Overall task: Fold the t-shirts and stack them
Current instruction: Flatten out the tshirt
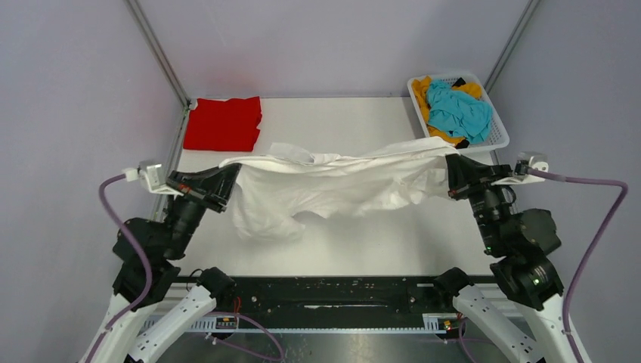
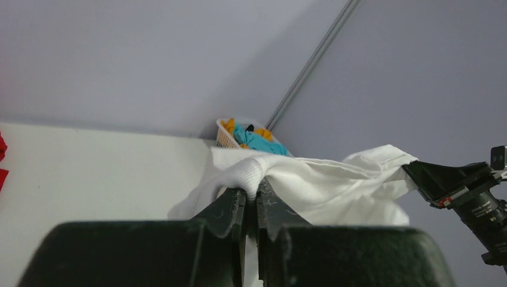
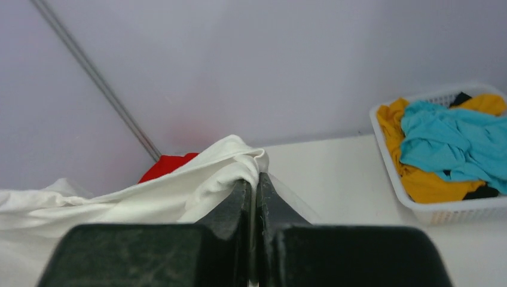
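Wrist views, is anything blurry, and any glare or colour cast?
Left wrist view: the left end effector is dark and soft up close, the white shirt clearer. Right wrist view: a faint pink tint shows on the wall above the red shirt; no glare.

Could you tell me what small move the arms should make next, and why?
Probably lower both ends together, laying it flat. The left gripper and right gripper each pinch an end of the white shirt, which hangs stretched between them, its lower part sagging and crumpled.
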You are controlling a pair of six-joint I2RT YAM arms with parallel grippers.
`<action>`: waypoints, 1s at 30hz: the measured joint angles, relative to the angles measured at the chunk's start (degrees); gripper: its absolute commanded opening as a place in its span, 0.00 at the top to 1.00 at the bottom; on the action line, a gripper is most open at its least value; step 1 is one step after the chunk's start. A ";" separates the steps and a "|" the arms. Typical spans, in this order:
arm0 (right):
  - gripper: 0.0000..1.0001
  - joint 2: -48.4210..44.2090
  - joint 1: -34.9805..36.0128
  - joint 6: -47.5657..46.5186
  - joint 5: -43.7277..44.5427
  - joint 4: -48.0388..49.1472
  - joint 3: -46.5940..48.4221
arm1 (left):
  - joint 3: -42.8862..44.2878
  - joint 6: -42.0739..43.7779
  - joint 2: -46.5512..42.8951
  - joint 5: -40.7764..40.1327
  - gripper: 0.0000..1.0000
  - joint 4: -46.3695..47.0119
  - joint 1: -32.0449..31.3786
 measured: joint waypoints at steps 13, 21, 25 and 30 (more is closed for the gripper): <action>1.00 -2.95 0.00 -3.91 -23.45 -1.64 12.98 | 7.26 3.28 -5.40 6.99 1.00 -1.03 0.00; 1.00 -3.91 0.00 -3.91 -27.41 -2.54 15.91 | 10.32 4.42 -7.37 9.14 1.00 -0.59 -0.02; 1.00 -2.95 0.00 -3.91 -25.79 -2.67 15.54 | 10.29 4.33 -6.05 3.43 1.00 -1.90 -0.02; 1.00 3.48 0.00 -4.17 -17.33 -0.90 11.78 | 9.25 3.28 4.13 -15.06 1.00 -3.67 0.00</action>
